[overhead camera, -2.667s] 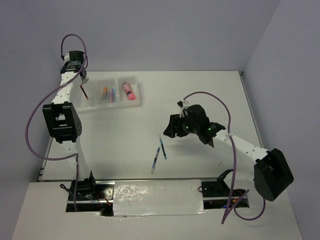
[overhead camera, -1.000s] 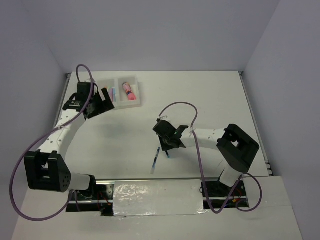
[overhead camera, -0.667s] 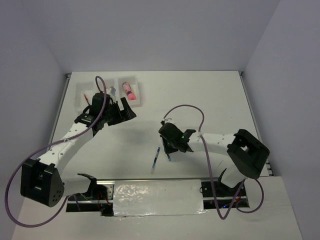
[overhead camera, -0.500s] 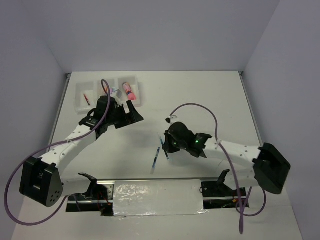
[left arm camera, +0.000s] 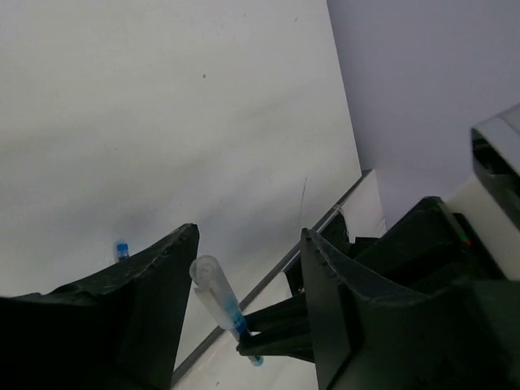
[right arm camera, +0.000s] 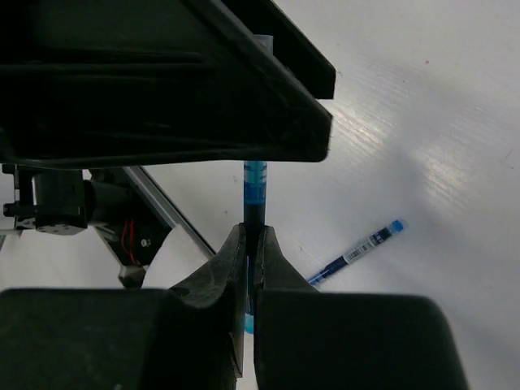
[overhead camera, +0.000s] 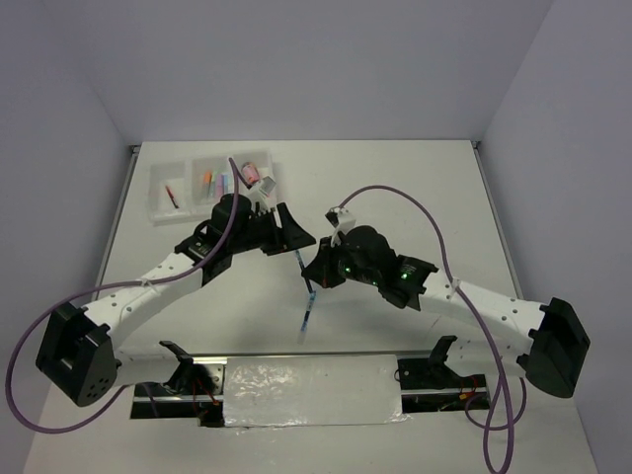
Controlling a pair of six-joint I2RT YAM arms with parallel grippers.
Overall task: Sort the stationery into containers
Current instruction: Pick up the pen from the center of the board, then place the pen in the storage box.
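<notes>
The right arm's fingers [right arm camera: 238, 244], smooth matte black plastic, are pressed together on a thin blue pen [right arm camera: 253, 191]. It is a slim stick with a clear barrel showing blue ink, held tilted above the middle of the plain white tabletop [overhead camera: 415, 188]. The left arm's fingers [left arm camera: 183, 252], broad black wedges, are spread wide right alongside, and the pen's rounded clear end shows in the gap between them. A second blue pen [overhead camera: 306, 321] lies flat on the tabletop just nearer the front edge, so that makes two blue pens in all. Over at the far left corner sit three small rectangular bins [overhead camera: 158, 183] of milky translucent plastic, joined in a row. The left one holds one thin red pen [overhead camera: 172, 195], lying slantwise. The middle one holds short pastel highlighters [overhead camera: 215, 183], perhaps four, though from here they are too small to count surely. The right one holds one stubby pink tube [overhead camera: 252, 175], partly hidden by the left arm.
</notes>
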